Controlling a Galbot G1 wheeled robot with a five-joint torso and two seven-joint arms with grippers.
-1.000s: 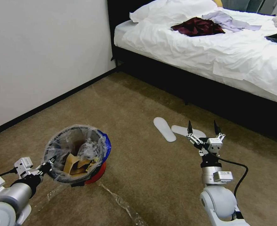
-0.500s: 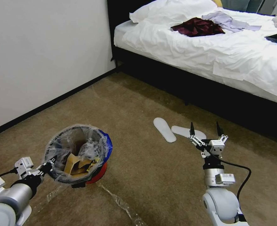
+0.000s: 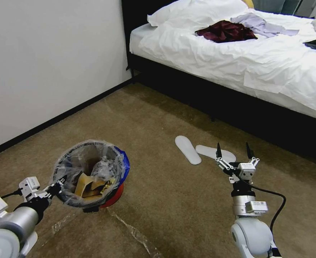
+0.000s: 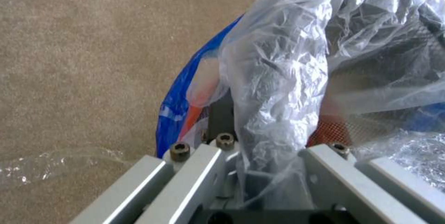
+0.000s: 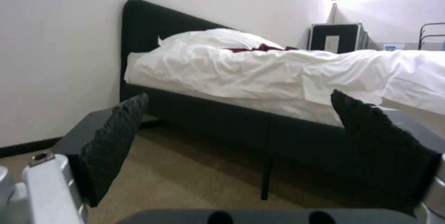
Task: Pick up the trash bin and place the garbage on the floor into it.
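One trash bin point(image 3: 90, 172), two white slippers point(image 3: 188, 149), one bed point(image 3: 237, 57), two grippers point(image 3: 233, 149).

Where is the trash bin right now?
In the head view, the trash bin is at lower left, held at its rim by the left gripper, left of the slippers.

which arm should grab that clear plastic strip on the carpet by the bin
Probably the right. The right gripper is open and empty above the carpet, while the left gripper is clamped on the trash bin rim. The plastic strip lies between them, just in front of the bin.
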